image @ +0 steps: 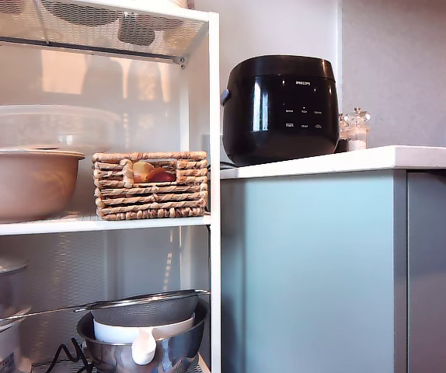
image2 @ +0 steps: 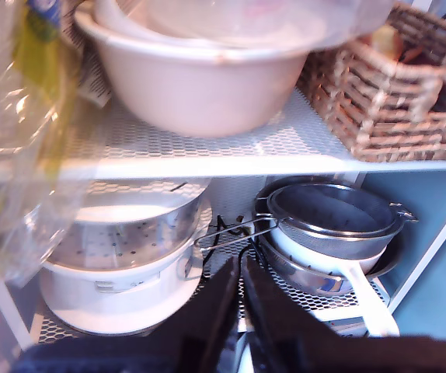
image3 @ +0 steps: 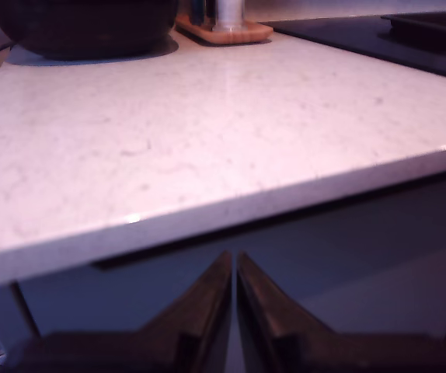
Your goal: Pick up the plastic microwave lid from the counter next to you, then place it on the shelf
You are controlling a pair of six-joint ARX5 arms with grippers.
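The plastic microwave lid [image: 46, 126] is a clear dome resting on the beige bowl [image: 21, 185] on the shelf [image: 91, 224], at the exterior view's left. The first wrist view shows the lid [image2: 262, 19] over that bowl [image2: 196, 81], with my first gripper [image2: 238, 289] shut and empty, in front of the rack and lower than the shelf board [image2: 207, 159]. My second gripper [image3: 233, 270] is shut and empty, just below the front edge of the counter [image3: 207, 132]. Neither gripper shows in the exterior view.
A wicker basket [image: 151, 185] stands beside the bowl. Below the shelf sit a steamer pot [image2: 122, 256] and a strainer over bowls [image2: 336, 221]. A crinkled plastic bag [image2: 17, 132] hangs close to the first wrist camera. A black rice cooker [image: 281, 109] stands on the counter [image: 363, 159].
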